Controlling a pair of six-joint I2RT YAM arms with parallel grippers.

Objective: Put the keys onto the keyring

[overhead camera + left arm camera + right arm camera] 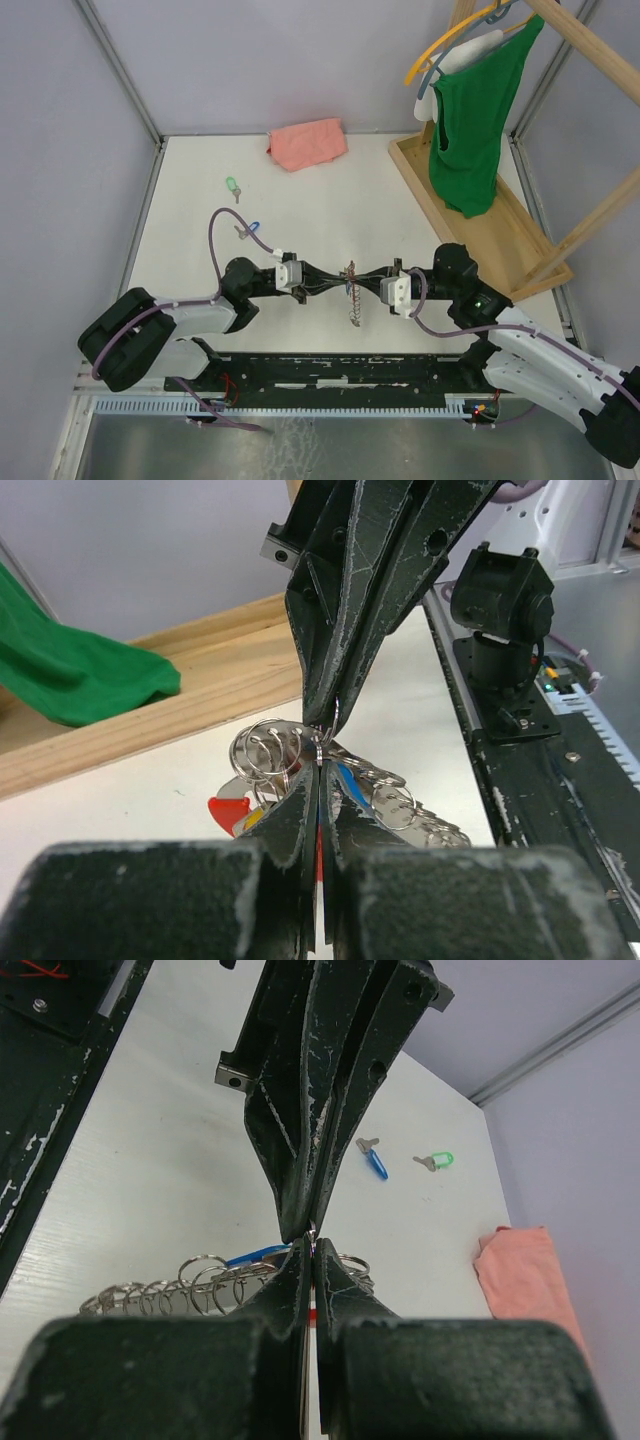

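Spotter: Fingertips first. We logged the left gripper (pixel 338 281) and the right gripper (pixel 366 283) meeting tip to tip over the middle of the table (pixel 330 200). Each was clamped tight on the keyring (pixel 351 290) from opposite sides.

Notetaker: Ring lay how?

Spotter: We saw a string of linked split rings, long axis near-to-far, crosswise to both grippers. Its loose end trailed toward the near edge.

Notetaker: Loose keys?

Spotter: Both were farther out and to the left, well apart from the grip point. We put the blue key (pixel 250 228) just beyond the left arm (pixel 190 315), slanted, coloured head toward the grippers. The green key (pixel 233 187) lay farther again, blade pointing back our way. The left arm was plainly nearer, and we judged it would have to let go of the ring to fetch either.

Notetaker: Unclear?

Spotter: The pinch itself. In both wrist views the fingers covered it, so we couldn't tell which ring was held or whether a coil was pried apart. Red, yellow and blue bits showed among the rings; whether they were keys already threaded or tags, we couldn't say.

Notetaker: Beyond?

Spotter: We noted a pink cloth (pixel 307 143) at the back edge and a green garment (pixel 470 120) hanging over the wooden rack (pixel 445 213), far right.
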